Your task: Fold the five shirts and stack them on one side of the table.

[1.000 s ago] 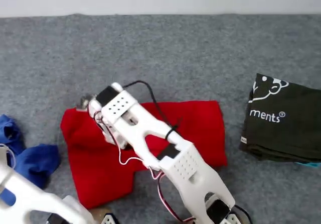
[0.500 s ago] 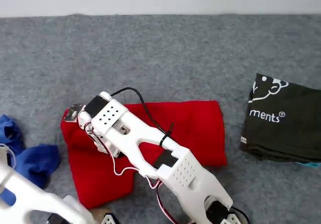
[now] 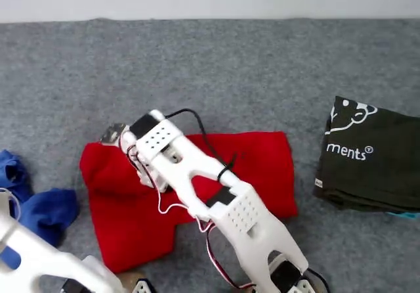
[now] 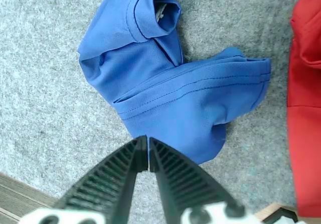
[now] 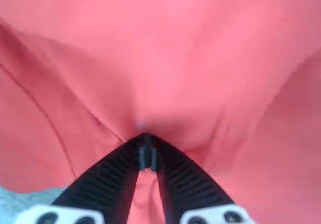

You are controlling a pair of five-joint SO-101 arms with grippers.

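Okay, my right gripper [image 5: 145,156] pinches the red shirt [image 3: 259,165] (near its far left corner). My left gripper [image 4: 149,156] hangs closed, empty, over the blue shirt [image 4: 175,103].

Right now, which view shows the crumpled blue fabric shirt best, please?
Left wrist view: the crumpled blue fabric shirt shows nearly whole. The high view crops it at the edge; the right wrist view faces red cloth.

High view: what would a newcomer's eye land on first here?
The red shirt spread in the centre, with the right gripper shut on a pinch of its cloth. Off to the right sits a folded dark stack; a crumpled blue shirt lies at the left.
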